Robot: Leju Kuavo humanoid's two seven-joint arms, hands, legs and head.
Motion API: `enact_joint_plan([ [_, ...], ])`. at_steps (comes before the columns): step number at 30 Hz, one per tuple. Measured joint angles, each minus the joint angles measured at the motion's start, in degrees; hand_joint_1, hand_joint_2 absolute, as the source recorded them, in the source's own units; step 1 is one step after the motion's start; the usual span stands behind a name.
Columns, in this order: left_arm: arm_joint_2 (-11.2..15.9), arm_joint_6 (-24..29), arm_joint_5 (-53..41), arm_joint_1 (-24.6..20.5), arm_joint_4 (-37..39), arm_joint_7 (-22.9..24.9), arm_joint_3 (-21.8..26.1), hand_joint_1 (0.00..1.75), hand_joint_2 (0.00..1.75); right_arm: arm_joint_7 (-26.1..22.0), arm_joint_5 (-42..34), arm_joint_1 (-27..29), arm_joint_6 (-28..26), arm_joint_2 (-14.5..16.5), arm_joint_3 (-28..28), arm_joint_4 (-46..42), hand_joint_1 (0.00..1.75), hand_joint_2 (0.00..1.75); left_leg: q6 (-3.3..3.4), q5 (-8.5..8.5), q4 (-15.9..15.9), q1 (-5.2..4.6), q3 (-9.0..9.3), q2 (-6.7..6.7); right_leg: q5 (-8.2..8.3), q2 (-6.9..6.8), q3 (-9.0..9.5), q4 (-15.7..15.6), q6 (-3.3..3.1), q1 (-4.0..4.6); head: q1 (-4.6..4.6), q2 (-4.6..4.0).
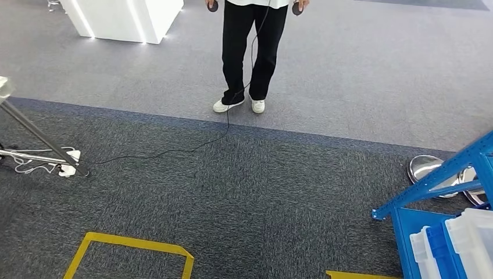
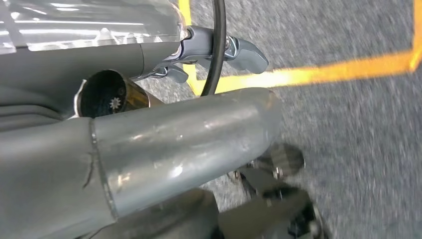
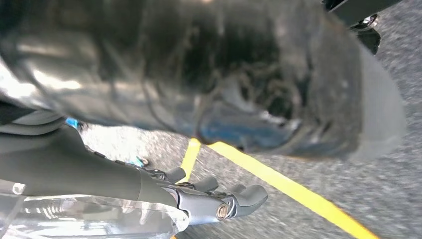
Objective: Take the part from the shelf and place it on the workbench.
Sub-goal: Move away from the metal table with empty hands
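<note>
Head high — wrists near carpet (image 1: 232,197), seemingly

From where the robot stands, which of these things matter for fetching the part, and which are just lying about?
For the job:
blue shelf
pale bins on it
left hand
right hand

Just lying about:
yellow floor tape
black cable
person
white block

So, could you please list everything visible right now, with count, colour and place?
shelf frame: one, blue, right edge of the head view
bins: a few, translucent white, on the blue shelf
round metal bases: at least two, shiny silver, on the floor behind the shelf
floor tape: yellow lines on dark carpet
cable: one, black, across the carpet
stand: one, grey metal, far left
person: one, black trousers, white shoes, standing ahead
left hand: grey, hanging above the floor
right hand: grey, hanging above the floor
</note>
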Motion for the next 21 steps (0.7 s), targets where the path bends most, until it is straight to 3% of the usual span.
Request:
enact_joint_plan([
  [2, -0.1, 0.0, -0.1, -0.1, 0.0, 0.0, 0.0, 0.0, 0.0, 0.0, 0.0, 0.0, 0.0, -0.1, -0.1, 0.0, 0.0, 0.0, -0.44, -0.34, 0.5, -0.15, -0.02, 1.2, 3.04, -2.35, 4.78, -8.1, -0.18, 0.12, -0.01, 0.0],
  [3, -0.1, 0.0, -0.1, -0.2, 0.0, 0.0, 0.0, 0.0, 0.0, 0.0, 0.0, -0.1, 0.0, -0.1, -0.1, 0.0, 0.0, 0.0, -0.73, -0.54, 0.7, -0.26, 0.0, 1.65, 3.82, -3.22, 6.28, -10.9, -0.46, 0.23, -0.02, 0.0],
  [4, -0.1, 0.0, -0.1, -0.3, 0.0, 0.0, 0.0, 0.0, 0.0, 0.0, 0.0, -0.2, 0.0, -0.1, -0.1, 0.0, 0.0, 0.0, -1.03, -0.7, 0.9, -0.39, 0.06, 2.12, 4.1, -3.71, 6.92, -12.2, -0.8, 0.35, -0.03, 0.0],
  [6, -0.1, 0.0, -0.1, -0.4, 0.0, 0.2, 0.0, 0.0, 0.0, 0.1, -0.1, -0.2, 0.0, -0.1, -0.3, 0.0, 0.0, 0.0, -1.58, -0.82, 0.9, -0.42, 0.28, 3.06, 4.27, -2.69, 6.7, -12.4, -1.56, 0.52, -0.03, 0.0],
  [7, -0.2, 0.0, -0.1, -0.5, 0.0, 0.6, 0.0, 0.0, 0.0, 0.1, -0.2, -0.2, 0.0, -0.2, -0.4, 0.0, 0.0, 0.0, -1.92, -1.07, 1.1, -0.29, 0.34, 2.85, 4.45, -2.15, 6.66, -12.6, -1.94, 0.46, -0.04, 0.0],
  [9, -0.1, 0.0, -0.1, -0.4, 0.0, 1.9, 0.0, 0.0, 0.0, 0.3, -0.2, -0.2, 0.0, -0.2, -0.5, 0.0, 0.0, 0.0, -2.58, -3.28, 3.8, 0.04, -0.65, 0.21, 4.89, -0.98, 6.58, -12.9, -2.69, 0.21, -0.04, 0.0],
  [11, -0.1, -0.1, -0.1, 0.1, 0.0, 3.4, 0.0, 0.0, 0.0, 0.8, -0.2, -0.3, -0.1, -0.2, -0.7, 0.0, 0.0, 0.0, -2.97, -7.43, 10.9, 0.29, -3.75, -2.78, 5.18, 0.33, 6.27, -13.0, -3.12, 0.2, -0.03, 0.0],
  [13, -0.1, -0.1, -0.1, 0.6, 0.0, 4.6, 0.0, 0.0, 0.0, 1.5, -0.3, -0.2, -0.1, -0.2, -1.1, 0.0, 0.0, 0.0, -3.04, -9.67, 17.2, 0.37, -6.65, -3.46, 5.39, 1.93, 5.96, -12.9, -3.21, 0.3, -0.04, 0.0],
  [14, -0.1, -0.1, 0.0, 0.9, 0.0, 5.0, 0.0, 0.0, 0.0, 1.8, -0.2, -0.1, -0.1, -0.2, -1.2, 0.0, 0.0, 0.0, -2.96, -8.93, 17.4, 0.37, -6.74, -3.59, 5.46, 2.79, 5.89, -12.9, -3.18, 0.33, -0.05, 0.0],
  [15, -0.1, -0.1, 0.2, 1.1, 0.0, 5.3, 0.0, 0.0, 0.0, 2.0, -0.2, 0.0, -0.1, -0.2, -1.4, 0.0, 0.0, 0.0, -2.78, -7.07, 15.2, 0.37, -5.68, -3.88, 5.52, 3.66, 5.87, -12.8, -3.12, 0.33, -0.05, 0.0],
  [16, -0.1, 0.0, 0.3, 1.2, 0.0, 5.6, 0.1, 0.0, 0.0, 2.3, -0.1, 0.1, 0.0, -0.2, -1.4, 0.0, 0.0, 0.0, -2.52, -4.65, 11.2, 0.37, -3.83, -4.67, 5.56, 4.45, 5.88, -12.7, -3.05, 0.3, -0.05, 0.0],
  [17, 0.0, 0.0, 0.4, 1.3, 0.0, 5.7, 0.2, 0.0, 0.0, 2.4, 0.0, 0.2, 0.0, -0.1, -1.4, 0.0, 0.0, 0.0, -2.2, -2.75, 6.9, 0.38, -1.9, -6.29, 5.63, 5.15, 5.82, -12.6, -2.92, 0.3, -0.04, 0.0],
  [18, 0.0, 0.0, 0.4, 1.4, 0.0, 5.7, 0.3, 0.0, 0.0, 2.5, 0.1, 0.2, 0.1, 0.0, -1.4, 0.0, 0.0, 0.0, -1.96, -1.51, 3.7, 0.37, -0.51, -7.67, 5.73, 5.8, 5.65, -12.6, -2.69, 0.26, -0.04, 0.0],
  [20, 0.1, 0.0, 0.4, 1.4, 0.0, 5.8, 0.4, 0.0, 0.0, 2.6, 0.2, 0.1, 0.1, 0.1, -1.4, 0.0, 0.0, 0.0, -1.67, -1.13, 1.2, 0.23, 0.4, -9.12, 6.05, 7.02, 5.18, -12.5, -2.0, 0.02, -0.04, 0.0],
  [21, 0.1, 0.0, 0.4, 1.3, 0.0, 5.8, 0.4, 0.0, 0.0, 2.6, 0.2, 0.2, 0.1, 0.1, -1.4, 0.0, 0.0, 0.0, -1.53, -0.96, 1.0, 0.13, 0.43, -8.5, 6.27, 7.71, 4.98, -12.7, -1.56, -0.1, -0.04, 0.0],
])
